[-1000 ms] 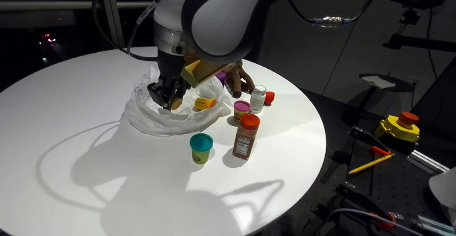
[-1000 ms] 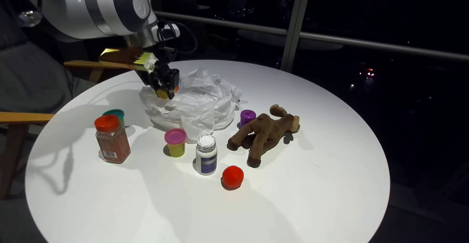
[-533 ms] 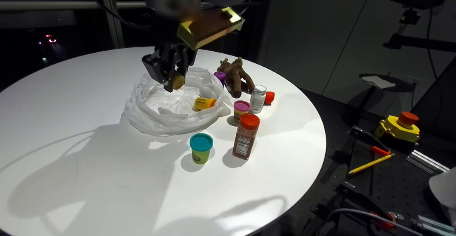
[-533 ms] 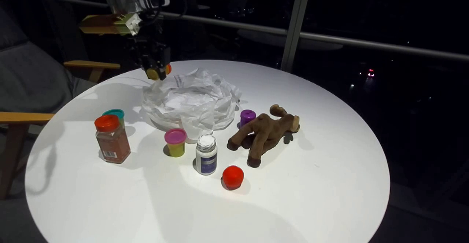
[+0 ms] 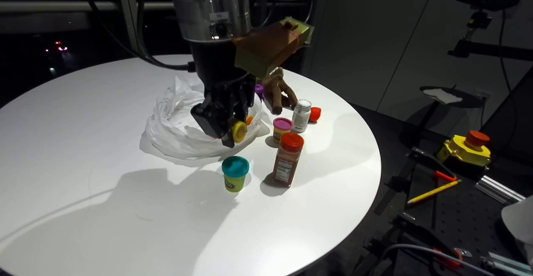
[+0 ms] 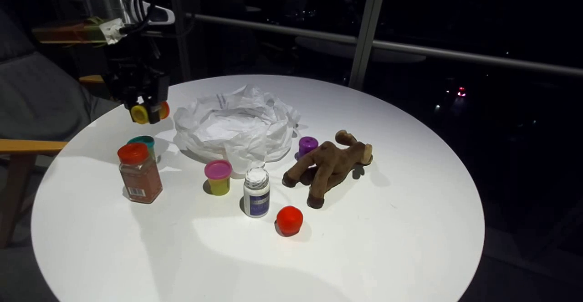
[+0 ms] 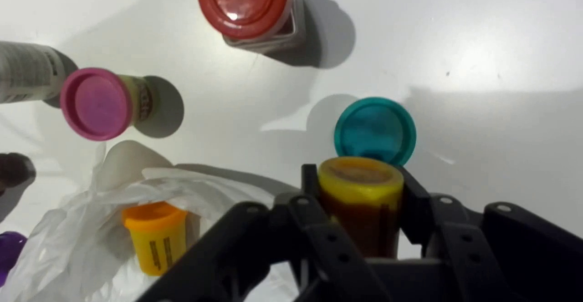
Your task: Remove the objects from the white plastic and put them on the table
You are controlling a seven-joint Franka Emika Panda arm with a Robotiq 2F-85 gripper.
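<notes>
Currently the gripper (image 7: 359, 188) holds a yellow pot (image 5: 239, 131), its fingers (image 7: 414, 206) pressed against either side of it. The pot lies sideways in the grip, a reddish end showing past the fingers in an exterior view. Both hang in the air over the table (image 6: 387, 247), outside the bag (image 6: 264, 138), near the teal pot (image 7: 375, 126) and higher than it, with a gap between in both exterior views. The bag sits crumpled on the table, mouth spread open. Inside it an orange-lidded pot (image 7: 157, 249) lies tipped on its side; the wrist view shows it well, while in an exterior view only a bit of orange peeps out by the gripper. Out on the table, the teal pot stands upright with the red-lidded jar (image 5: 287, 163) upright near it. The pink pot (image 6: 219, 179) stands just beside the bottle (image 6: 257, 199), both upright, and the red toy (image 6: 289, 220) rests near the bottle. The plush (image 6: 337, 165) lies with its legs spread, and the purple toy (image 6: 308, 145) is next to it on the bag's side; whether those two touch is hard to tell. Away from the table, a pencil (image 5: 434, 191) lies on a dark bench (image 5: 462, 217), near a yellow box (image 5: 462, 153)
</notes>
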